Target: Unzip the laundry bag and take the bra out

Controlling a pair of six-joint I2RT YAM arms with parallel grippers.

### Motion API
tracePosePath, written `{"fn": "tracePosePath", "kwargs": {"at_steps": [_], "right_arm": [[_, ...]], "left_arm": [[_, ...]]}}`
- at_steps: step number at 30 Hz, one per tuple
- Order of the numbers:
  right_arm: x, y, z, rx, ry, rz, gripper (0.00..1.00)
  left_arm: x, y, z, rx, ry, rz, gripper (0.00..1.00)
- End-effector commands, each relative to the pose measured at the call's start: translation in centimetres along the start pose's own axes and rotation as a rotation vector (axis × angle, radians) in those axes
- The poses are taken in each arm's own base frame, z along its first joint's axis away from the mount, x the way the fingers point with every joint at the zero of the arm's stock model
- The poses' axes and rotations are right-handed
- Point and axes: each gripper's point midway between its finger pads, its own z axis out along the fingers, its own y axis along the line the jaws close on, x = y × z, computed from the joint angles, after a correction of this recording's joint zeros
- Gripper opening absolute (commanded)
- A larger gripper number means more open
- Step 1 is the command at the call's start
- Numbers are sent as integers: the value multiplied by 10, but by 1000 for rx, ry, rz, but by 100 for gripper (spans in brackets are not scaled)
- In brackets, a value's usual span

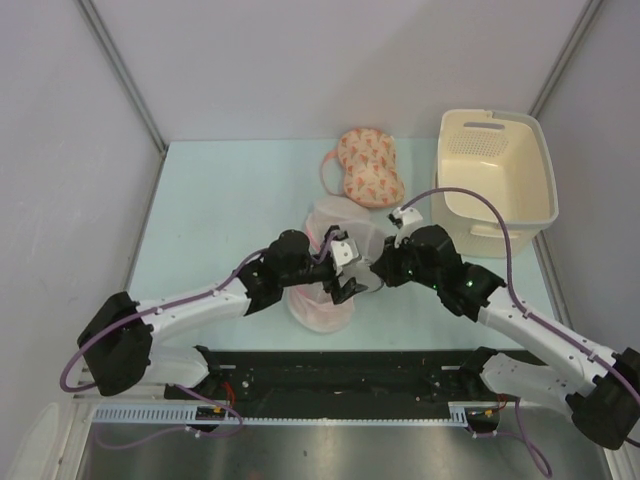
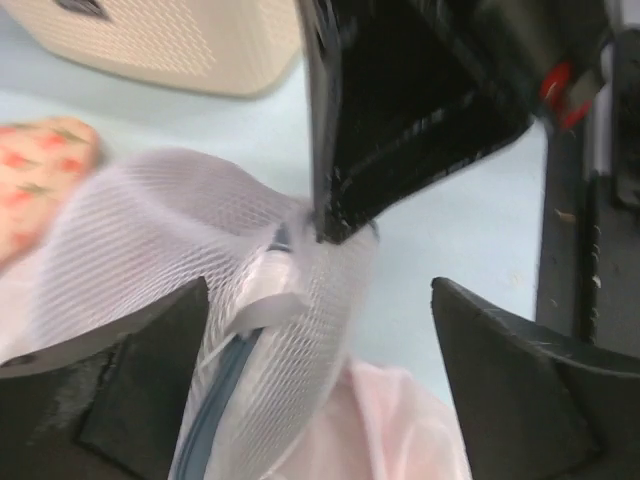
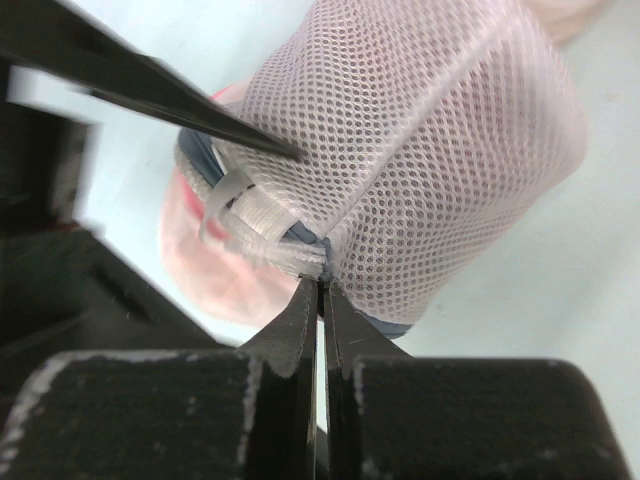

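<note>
The laundry bag (image 1: 345,222) is a white mesh pouch at the table's middle, held up by my right gripper. My right gripper (image 3: 322,285) is shut on the laundry bag (image 3: 440,150), pinching its seam beside the white tab and the blue-grey zip (image 3: 200,160). My left gripper (image 2: 320,300) stands open around the bag (image 2: 170,230), and the zip (image 2: 215,400) runs down beside its left finger (image 2: 130,390). From above, the two grippers (image 1: 345,270) (image 1: 385,262) meet at the bag's near side. The bra is in view.
A peach patterned bra (image 1: 368,165) lies behind the bag. A cream plastic basket (image 1: 495,180) stands at the back right. Something pink shows under the mesh. The dark base rail (image 1: 340,375) runs along the near edge.
</note>
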Motion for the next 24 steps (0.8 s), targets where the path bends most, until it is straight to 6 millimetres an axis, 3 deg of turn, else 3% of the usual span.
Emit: {"fn": "tracePosePath", "kwargs": {"at_steps": [1, 3, 7, 9, 11, 12, 14, 16, 19, 20, 24], "right_arm": [[-19, -33, -2, 135, -116, 248, 0], [-27, -30, 0, 100, -165, 379, 0], [-42, -28, 8, 111, -245, 617, 0], [-52, -30, 12, 127, -305, 730, 0], [-63, -20, 14, 95, -352, 787, 0], [-73, -20, 12, 102, -406, 807, 0], [-88, 0, 0, 49, -483, 825, 0], [-98, -1, -10, 74, -570, 831, 0], [-97, -6, -14, 106, -597, 885, 0], [-95, -8, -13, 115, -595, 899, 0], [-96, -8, -17, 124, -617, 941, 0]], "left_arm": [[-72, 37, -4, -161, -152, 2, 100], [-83, 44, -11, -200, -159, 2, 100], [-84, 61, -31, -333, -138, -76, 100], [-87, 59, -41, -348, -143, -126, 100], [-76, 52, -42, -336, -108, -223, 100], [-77, 50, -42, -329, -103, -259, 100], [-67, 40, -41, -304, -62, -352, 100], [-62, 35, -46, -307, -46, -394, 100], [-54, 32, -56, -335, -62, -417, 100], [-64, 34, -57, -345, -116, -406, 100], [-63, 29, -62, -362, -129, -431, 100]]}}
